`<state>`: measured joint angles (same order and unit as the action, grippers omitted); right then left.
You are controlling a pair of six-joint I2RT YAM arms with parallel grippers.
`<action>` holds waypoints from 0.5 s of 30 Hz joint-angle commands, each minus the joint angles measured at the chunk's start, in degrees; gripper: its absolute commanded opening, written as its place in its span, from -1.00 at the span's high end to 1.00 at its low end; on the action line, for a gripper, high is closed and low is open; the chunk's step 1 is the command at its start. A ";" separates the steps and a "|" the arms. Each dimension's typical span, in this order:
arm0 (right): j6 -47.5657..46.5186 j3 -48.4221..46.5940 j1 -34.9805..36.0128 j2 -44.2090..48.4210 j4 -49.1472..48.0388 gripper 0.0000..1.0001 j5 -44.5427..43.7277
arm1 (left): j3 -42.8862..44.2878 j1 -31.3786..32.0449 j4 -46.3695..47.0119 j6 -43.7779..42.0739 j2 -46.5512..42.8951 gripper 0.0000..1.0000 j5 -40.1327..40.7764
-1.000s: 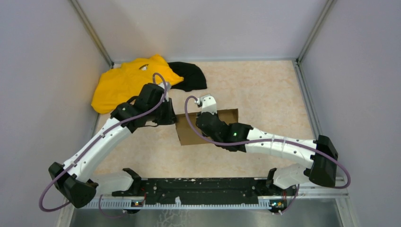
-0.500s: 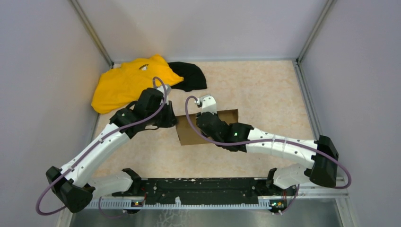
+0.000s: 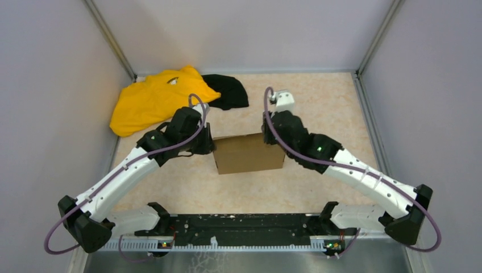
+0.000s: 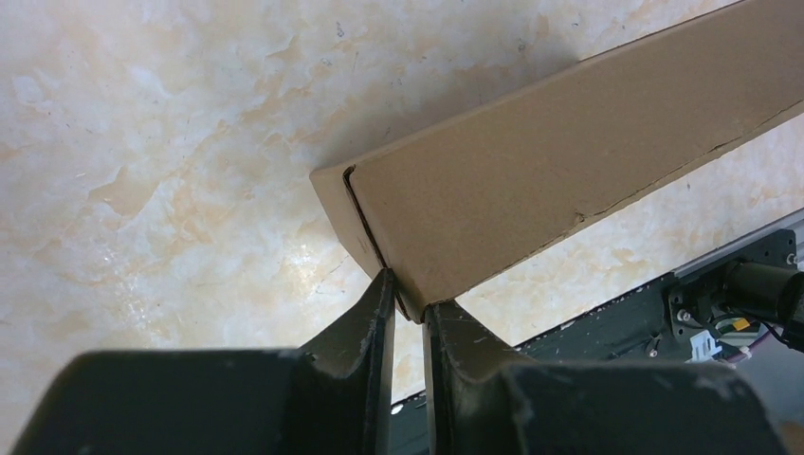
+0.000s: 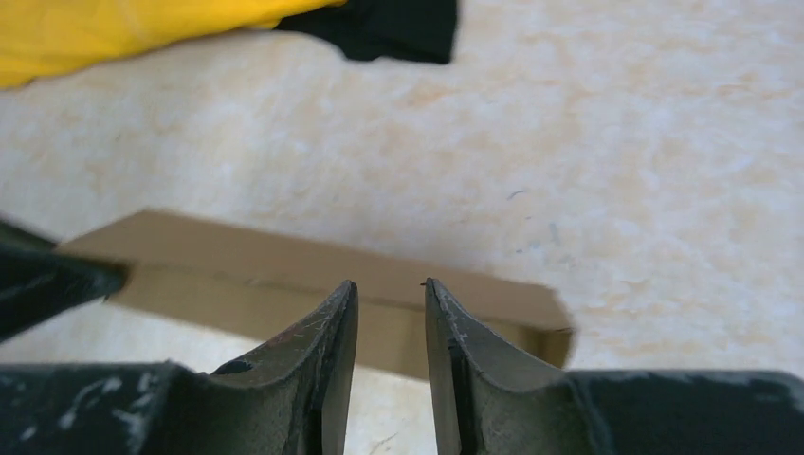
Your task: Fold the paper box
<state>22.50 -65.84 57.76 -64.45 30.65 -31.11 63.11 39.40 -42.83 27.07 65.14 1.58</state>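
Note:
The paper box [image 3: 250, 154] is a shallow brown cardboard box lying mid-table, its flat top face up. My left gripper [image 3: 211, 147] is at its left end; in the left wrist view the gripper [image 4: 408, 289] is shut on the box's [image 4: 531, 180] corner edge, the cardboard pinched between the fingertips. My right gripper [image 3: 271, 135] hovers over the box's far right edge. In the right wrist view that gripper [image 5: 391, 284] stands open with nothing between its fingers, and the box [image 5: 237, 261] lies below and beyond them.
A yellow cloth [image 3: 150, 96] and a black cloth [image 3: 227, 91] lie at the far left of the table. Grey walls enclose three sides. The black mounting rail [image 3: 244, 227] runs along the near edge.
The right arm has lifted off the box and swung to the far right, its jaws widening. The box's top now shows as a closed flat face. The left gripper keeps its hold.

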 commanded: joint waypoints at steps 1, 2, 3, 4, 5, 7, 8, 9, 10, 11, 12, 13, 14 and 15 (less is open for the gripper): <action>-1.96 -2.61 -10.58 2.58 -0.26 0.36 6.58 | -2.10 1.15 -2.89 -0.95 1.39 0.59 1.05; -2.36 -2.60 -12.50 2.85 -0.58 0.35 7.56 | -2.23 1.43 -2.81 -1.03 1.31 0.59 1.33; -2.64 -2.60 -14.31 2.83 -0.68 0.34 8.70 | -2.33 1.71 -2.82 -1.17 1.21 0.59 1.44; -2.88 -2.70 -15.84 2.60 -0.64 0.33 9.68 | -2.37 1.92 -2.79 -1.27 1.21 0.59 1.75; -3.04 -2.95 -17.26 2.19 -0.47 0.33 10.83 | -2.44 2.10 -2.79 -1.31 1.17 0.59 2.16; -3.24 -3.33 -19.02 1.27 0.07 0.33 12.41 | -2.40 2.43 -2.81 -1.48 1.20 0.58 2.72; -3.24 -3.21 -19.23 1.08 0.15 0.33 12.80 | -2.34 2.50 -2.79 -1.49 1.21 0.58 3.06; -3.25 -2.89 -19.30 1.08 0.05 0.33 13.08 | -2.30 2.60 -2.83 -1.49 1.21 0.58 3.29; -3.17 -2.50 -19.30 1.11 0.02 0.33 13.49 | -2.23 2.69 -2.79 -1.49 1.16 0.58 3.66; -3.12 -2.08 -19.27 1.16 -0.01 0.33 13.91 | -2.21 2.78 -2.81 -1.49 1.18 0.58 3.88; -2.96 -1.58 -19.34 1.16 0.24 0.34 14.22 | -2.28 2.84 -2.83 -1.49 1.20 0.58 4.09; -2.77 -1.00 -19.27 1.35 0.27 0.34 14.63 | -2.36 2.92 -2.79 -1.49 1.21 0.58 4.23; -2.61 -0.23 -19.30 1.60 0.16 0.35 14.94 | -2.44 2.97 -2.79 -1.35 1.23 0.58 4.44; -2.25 0.63 -19.27 1.91 0.12 0.37 15.25 | -2.61 2.97 -2.76 -1.21 1.35 0.58 4.55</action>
<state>20.12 -66.37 38.83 -63.35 31.46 -18.63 62.74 41.82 -42.37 26.09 65.14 4.75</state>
